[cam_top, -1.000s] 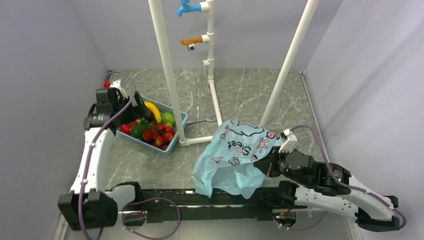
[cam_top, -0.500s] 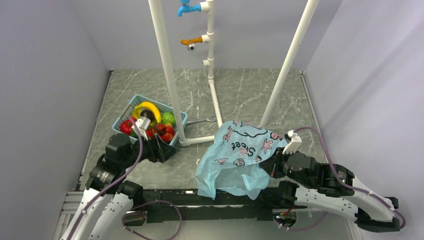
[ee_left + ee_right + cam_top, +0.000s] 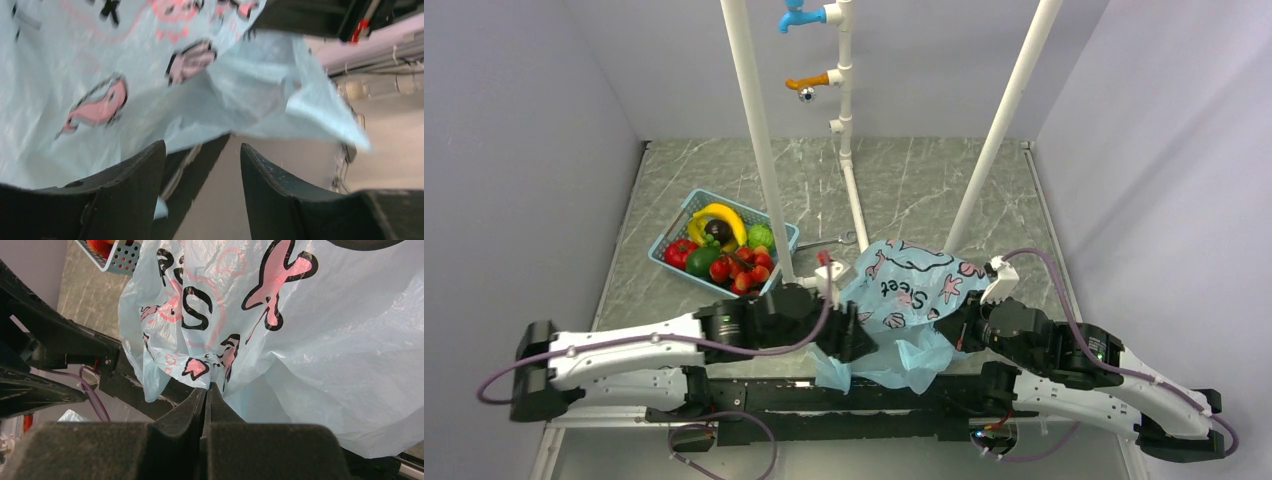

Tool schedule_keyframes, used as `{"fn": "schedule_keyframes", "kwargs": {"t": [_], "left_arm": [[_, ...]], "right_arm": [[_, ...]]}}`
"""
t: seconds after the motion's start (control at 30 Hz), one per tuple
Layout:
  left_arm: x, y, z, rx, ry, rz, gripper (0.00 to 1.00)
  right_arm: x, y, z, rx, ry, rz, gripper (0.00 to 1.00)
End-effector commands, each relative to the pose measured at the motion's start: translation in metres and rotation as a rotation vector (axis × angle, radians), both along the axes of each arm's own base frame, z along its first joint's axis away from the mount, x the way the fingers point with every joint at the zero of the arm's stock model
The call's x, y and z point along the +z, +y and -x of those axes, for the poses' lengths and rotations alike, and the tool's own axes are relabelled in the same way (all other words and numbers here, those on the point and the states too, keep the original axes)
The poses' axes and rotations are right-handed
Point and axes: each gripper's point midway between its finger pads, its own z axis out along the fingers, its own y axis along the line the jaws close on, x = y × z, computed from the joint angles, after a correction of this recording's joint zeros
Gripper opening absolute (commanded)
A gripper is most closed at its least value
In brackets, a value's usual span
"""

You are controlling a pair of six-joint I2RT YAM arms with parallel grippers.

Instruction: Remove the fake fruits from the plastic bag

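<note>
Pinching plastic bag [image 3: 906, 288] film, right gripper [image 3: 206, 391] jaws clamped on it; left gripper [image 3: 202, 147] jaws apart at bag's lower edge.

Plastic bag [image 3: 902, 300], 5 o'clock on table: translucent lt blue, black "Sweet" lettering, pink shell prints w/ black outlines. Basket [image 3: 674, 221], 9 o'clock: blue, perforated. Fake fruits [image 3: 742, 270] in it: mostly glossy red, one dk green. Banana [image 3: 724, 216] yellow; lt green piece [image 3: 761, 236] at its 4 o'clock. Table [image 3: 904, 180]: grey-green marble, white veins. Arms [image 3: 624, 345] white w/ black joints, purple cables [image 3: 1044, 258].
</note>
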Motion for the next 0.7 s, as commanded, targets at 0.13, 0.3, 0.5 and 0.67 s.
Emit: {"fn": "schedule_keyframes", "kwargs": {"t": [0.13,0.3,0.5,0.67], "left_arm": [[0.005,-0.078,-0.017,0.095,-0.051,0.151,0.57],[-0.008,-0.100,-0.005,0.103,-0.330,0.018,0.60],[-0.033,-0.105,-0.020,0.226,-0.380,-0.009,0.46],[-0.053,-0.103,-0.052,0.354,-0.370,-0.140,0.41]], "right_arm": [[0.026,-0.011,-0.005,-0.058,-0.046,-0.097,0.00],[0.030,-0.004,-0.007,-0.045,-0.064,-0.124,0.00],[0.033,0.004,-0.007,-0.024,-0.068,-0.113,0.00],[0.036,0.001,-0.007,-0.028,-0.077,-0.131,0.00]]}}
